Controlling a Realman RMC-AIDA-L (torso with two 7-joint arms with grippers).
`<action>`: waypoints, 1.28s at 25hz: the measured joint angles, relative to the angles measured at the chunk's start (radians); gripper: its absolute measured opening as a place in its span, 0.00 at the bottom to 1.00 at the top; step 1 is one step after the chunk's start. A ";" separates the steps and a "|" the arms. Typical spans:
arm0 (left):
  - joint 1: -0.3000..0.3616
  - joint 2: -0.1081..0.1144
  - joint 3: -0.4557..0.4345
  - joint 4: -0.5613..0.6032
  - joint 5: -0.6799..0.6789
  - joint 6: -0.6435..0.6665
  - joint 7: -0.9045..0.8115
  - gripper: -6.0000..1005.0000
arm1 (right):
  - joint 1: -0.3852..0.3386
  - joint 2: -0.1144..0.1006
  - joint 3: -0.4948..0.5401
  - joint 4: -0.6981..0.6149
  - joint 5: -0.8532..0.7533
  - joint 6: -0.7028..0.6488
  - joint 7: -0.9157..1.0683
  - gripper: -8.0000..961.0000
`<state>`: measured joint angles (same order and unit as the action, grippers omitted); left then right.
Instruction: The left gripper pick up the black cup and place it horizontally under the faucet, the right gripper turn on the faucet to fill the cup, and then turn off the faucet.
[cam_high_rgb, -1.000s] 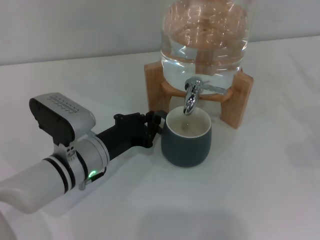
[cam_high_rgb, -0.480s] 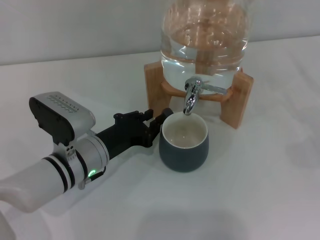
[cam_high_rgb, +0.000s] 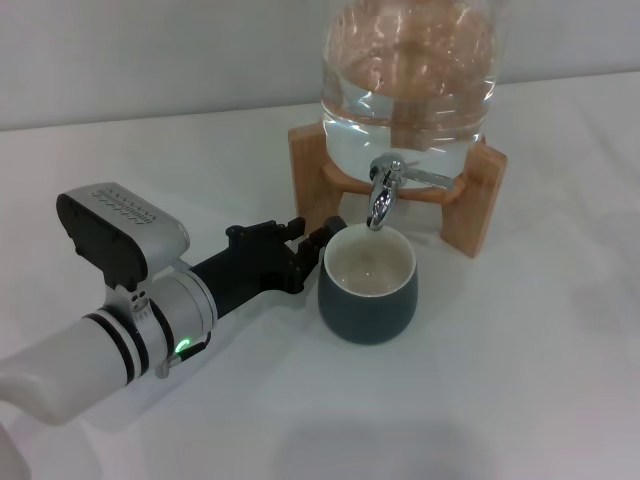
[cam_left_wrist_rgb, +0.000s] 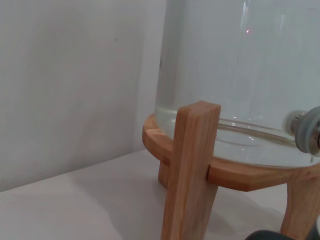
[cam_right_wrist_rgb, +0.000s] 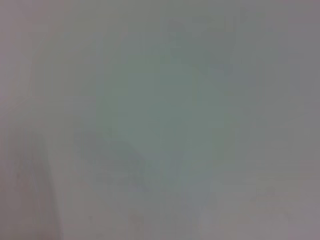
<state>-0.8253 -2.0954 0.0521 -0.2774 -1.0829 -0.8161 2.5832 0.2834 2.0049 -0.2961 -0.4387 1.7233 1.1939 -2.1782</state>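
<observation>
The black cup (cam_high_rgb: 368, 300) stands upright on the white table, its cream inside facing up, directly below the spout of the chrome faucet (cam_high_rgb: 383, 195). The faucet's lever points right and no water stream shows. My left gripper (cam_high_rgb: 318, 240) reaches in from the left at table height, with its black fingers part open at the cup's handle side. In the left wrist view, a sliver of the cup (cam_left_wrist_rgb: 270, 235) and part of the faucet (cam_left_wrist_rgb: 307, 132) show at the frame's edge. The right gripper is out of view; its wrist view shows only a blank grey surface.
The faucet is fitted to a large clear glass jar (cam_high_rgb: 410, 80) of water on a wooden stand (cam_high_rgb: 470, 205) at the back of the white table (cam_high_rgb: 520, 380). The stand's leg (cam_left_wrist_rgb: 192, 170) fills the left wrist view close up. A pale wall rises behind.
The cup has come down and a little to the left, from slightly raised to resting on the table under the spout. The left arm has barely shifted since.
</observation>
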 joint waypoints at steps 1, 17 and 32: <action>0.000 0.000 0.000 0.000 0.000 0.000 0.000 0.27 | 0.000 0.000 0.000 0.000 0.000 -0.001 0.000 0.89; 0.010 0.000 -0.012 -0.004 0.023 -0.013 0.000 0.28 | -0.004 0.000 0.007 0.000 -0.001 -0.002 0.000 0.89; 0.045 0.004 -0.038 0.001 0.022 -0.014 -0.007 0.29 | -0.007 -0.003 0.009 -0.002 -0.005 -0.003 0.000 0.89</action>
<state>-0.7808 -2.0910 0.0137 -0.2761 -1.0611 -0.8302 2.5759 0.2766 2.0019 -0.2868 -0.4409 1.7183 1.1908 -2.1782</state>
